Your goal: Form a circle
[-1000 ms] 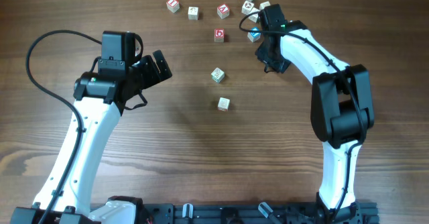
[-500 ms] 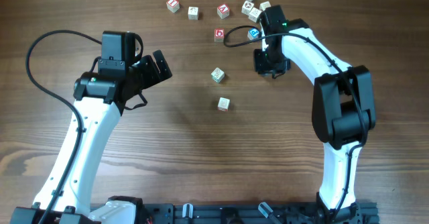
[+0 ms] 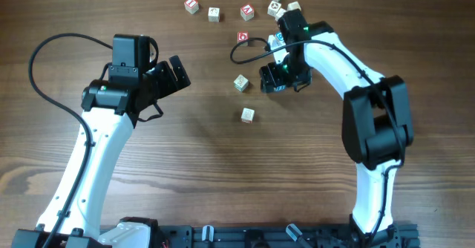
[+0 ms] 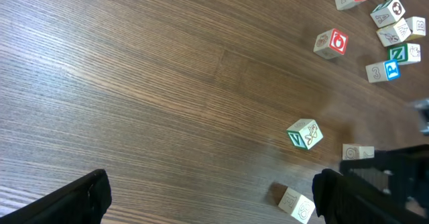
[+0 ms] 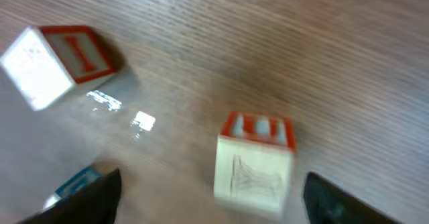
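Three pale wooden cubes, square-edged with printed faces, press together as the circle point(image 3: 276, 9) at the far right of the counter point(image 3: 185, 174), a dark brown top with long, streaky grain. The right arm's glossy white shell passes just beside the cluster.

The right hand point(image 3: 267, 79) sits nearer the middle of the counter, apart from the circle. My wrist view of it is blurred, but the two black fingers stand spread. A pale cube point(image 5: 255, 158) with an orange-red top stands between them with bare wood on either side, and neither finger touches it. Ahead and to the left in that view, a lettered cube point(image 5: 57, 60) shows a red character on one face and plain white on another.

The left hand point(image 3: 177, 73) hangs left of centre with its matte black fingers spread wide and nothing between them.

Between the two hands I count a pale cube with green printing point(image 3: 241, 82) turned corner-on and, nearer me, a plain cube point(image 3: 247, 115). A red cube point(image 3: 243, 37) lies farther back. More cubes form a loose row point(image 3: 214, 13) along the far edge, none of them touching. A thin black cable point(image 3: 239, 51) loops out from the right wrist above the wood.
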### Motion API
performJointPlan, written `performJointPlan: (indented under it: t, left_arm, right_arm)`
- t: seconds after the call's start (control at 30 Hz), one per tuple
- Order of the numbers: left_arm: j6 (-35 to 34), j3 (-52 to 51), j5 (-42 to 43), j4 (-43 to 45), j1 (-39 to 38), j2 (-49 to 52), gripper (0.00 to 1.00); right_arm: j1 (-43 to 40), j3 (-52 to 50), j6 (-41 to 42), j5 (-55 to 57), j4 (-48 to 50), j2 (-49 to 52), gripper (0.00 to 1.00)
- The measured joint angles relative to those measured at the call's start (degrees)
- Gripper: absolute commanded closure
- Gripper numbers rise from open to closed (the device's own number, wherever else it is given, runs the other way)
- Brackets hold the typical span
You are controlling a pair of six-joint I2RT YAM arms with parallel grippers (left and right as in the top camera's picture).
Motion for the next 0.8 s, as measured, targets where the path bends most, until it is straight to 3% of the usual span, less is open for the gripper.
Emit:
performJointPlan:
  t: [0.13, 0.23, 0.27, 0.47, 0.63, 0.8]
  left_arm:
    - [0.0, 0.0, 0.0, 0.0, 0.0, 0.0, 0.0]
    - [0.0, 0.0, 0.0, 0.0, 0.0, 0.0, 0.0]
    - [0.0, 0.0, 0.0, 0.0, 0.0, 0.0, 0.0]
    - [0.0, 0.0, 0.0, 0.0, 0.0, 0.0, 0.0]
    - [0.0, 0.0, 0.0, 0.0, 0.0, 0.0, 0.0]
    - [0.0, 0.0, 0.0, 0.0, 0.0, 0.0, 0.0]
  right_arm:
    - [0.0, 5.6, 15.8, 6.4, -5.1, -4.7, 0.0]
    - [-0.4, 7.9, 40.4, 8.6, -7.2, -10.9, 0.01]
    - [-0.5, 8.1, 44.6, 8.5, -6.8, -11.5, 0.01]
    - [-0.5, 7.5, 60.4, 8.4, -4.7, -11.5, 0.01]
    - [-0.5, -2.3, 75.0, 8.2, -4.7, -11.3, 0.02]
    - [-0.5, -6.2, 78.8, 8.2, 1.8, -10.7, 0.05]
